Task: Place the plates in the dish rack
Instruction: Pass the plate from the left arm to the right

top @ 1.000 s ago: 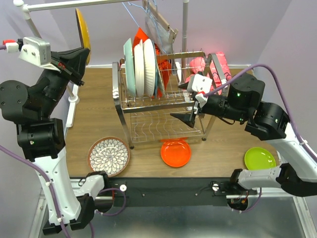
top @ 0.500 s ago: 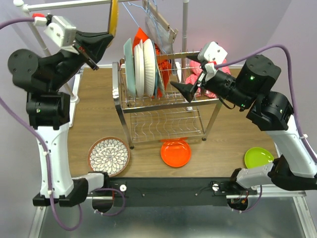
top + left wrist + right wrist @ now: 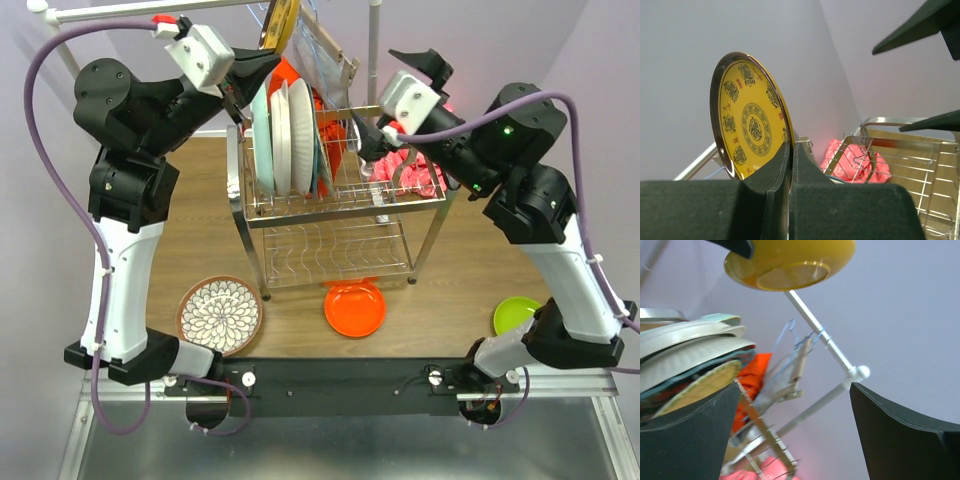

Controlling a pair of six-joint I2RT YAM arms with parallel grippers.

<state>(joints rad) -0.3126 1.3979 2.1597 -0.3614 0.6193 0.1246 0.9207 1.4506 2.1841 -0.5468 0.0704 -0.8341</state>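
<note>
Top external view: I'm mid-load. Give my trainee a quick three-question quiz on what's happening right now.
1. True or false: the left gripper is shut on the yellow patterned plate.
2. How many plates lie flat on the table in front of the dish rack? A) one B) three C) five
3. Fill in: the right gripper has its jaws ____ and holds nothing.

Key
1. True. It pinches the plate's rim, raised above the rack.
2. B. They are the floral plate, the orange plate and the lime green plate.
3. open
</note>
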